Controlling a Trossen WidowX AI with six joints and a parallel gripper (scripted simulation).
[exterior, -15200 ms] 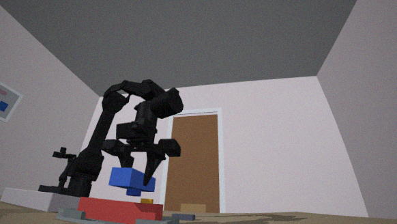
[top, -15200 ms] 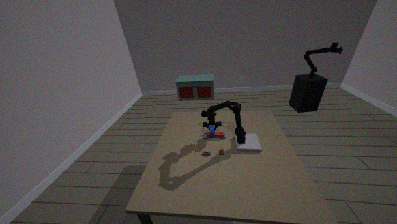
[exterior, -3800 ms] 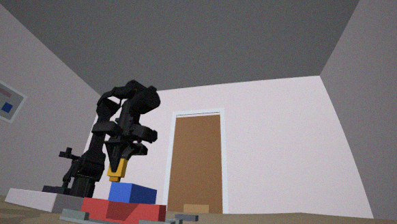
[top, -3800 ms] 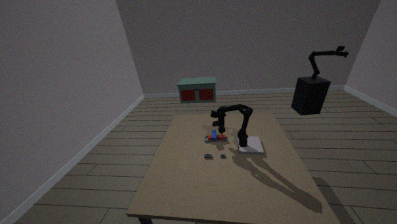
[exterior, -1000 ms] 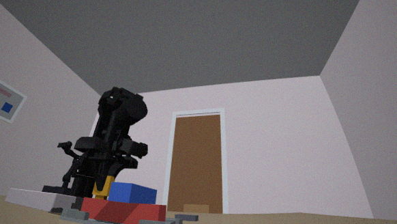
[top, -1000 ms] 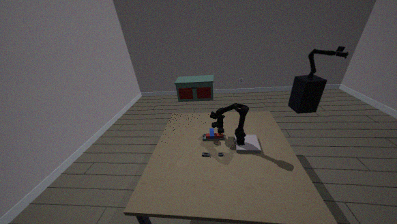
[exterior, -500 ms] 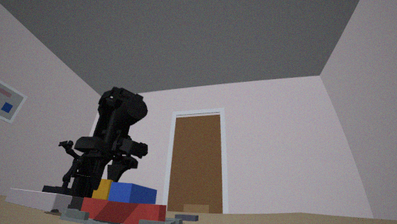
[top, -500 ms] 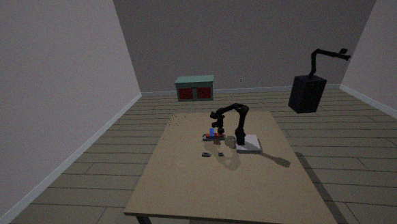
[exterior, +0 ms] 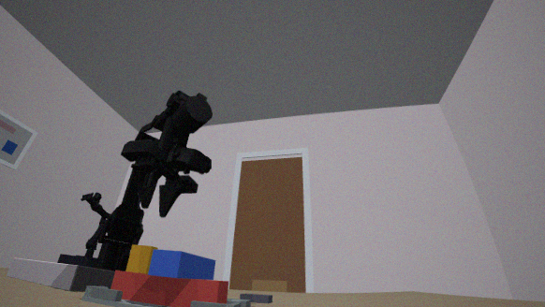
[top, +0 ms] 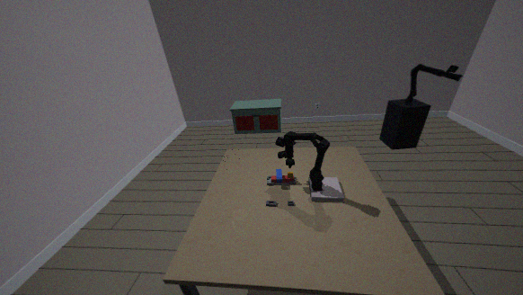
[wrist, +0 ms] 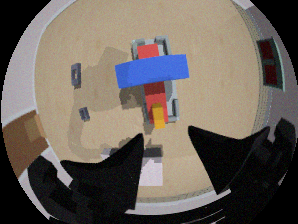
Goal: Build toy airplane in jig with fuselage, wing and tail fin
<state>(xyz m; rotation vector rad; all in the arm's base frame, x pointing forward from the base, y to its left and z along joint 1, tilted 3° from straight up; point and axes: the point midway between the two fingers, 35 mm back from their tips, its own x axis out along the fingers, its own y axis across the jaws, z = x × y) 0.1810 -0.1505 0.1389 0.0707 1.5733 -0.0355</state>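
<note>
The red fuselage (top: 286,179) (exterior: 164,286) (wrist: 155,94) lies in the grey cradle (exterior: 99,294) (wrist: 175,108) and looks level. The blue wing (top: 279,174) (exterior: 165,265) (wrist: 152,71) lies across its top, about square to it, with no gap visible. The yellow tail fin (top: 290,174) (exterior: 140,258) (wrist: 158,116) stands upright on the fuselage's tail end, with no clear gap below it. Both tabs and sockets are hidden. My gripper (top: 290,165) (exterior: 154,211) (wrist: 165,133) is open and empty, above the tail end and touching no part.
Two small dark holders, a larger one (top: 268,203) (wrist: 76,66) and a smaller one (top: 291,203) (wrist: 84,114), sit on the table beside the cradle. The arm's pale base plate (top: 332,191) (wrist: 151,175) is beyond the tail end.
</note>
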